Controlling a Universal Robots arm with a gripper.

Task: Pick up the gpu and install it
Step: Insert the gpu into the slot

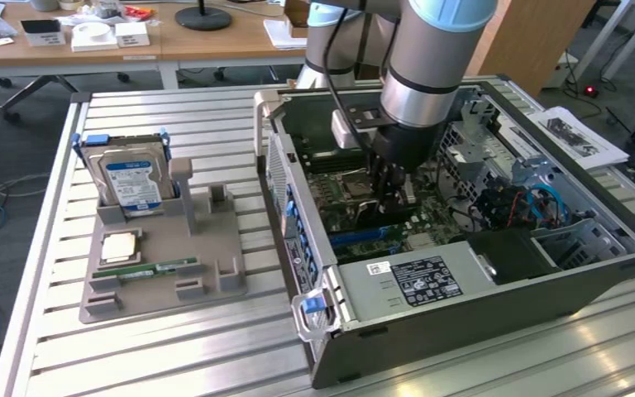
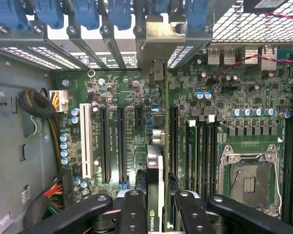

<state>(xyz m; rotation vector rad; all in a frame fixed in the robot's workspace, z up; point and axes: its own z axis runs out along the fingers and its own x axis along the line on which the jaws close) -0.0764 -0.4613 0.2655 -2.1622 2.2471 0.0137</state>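
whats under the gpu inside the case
The gpu, held edge-on in the tool, hangs over the green motherboard and its black slots; what lies directly beneath it is covered.

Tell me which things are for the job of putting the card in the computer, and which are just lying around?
For the job: gpu, held in the gripper; motherboard slots; open computer case.

Just lying about: hard drive, memory stick and processor chip on the grey holder; papers beside the case.
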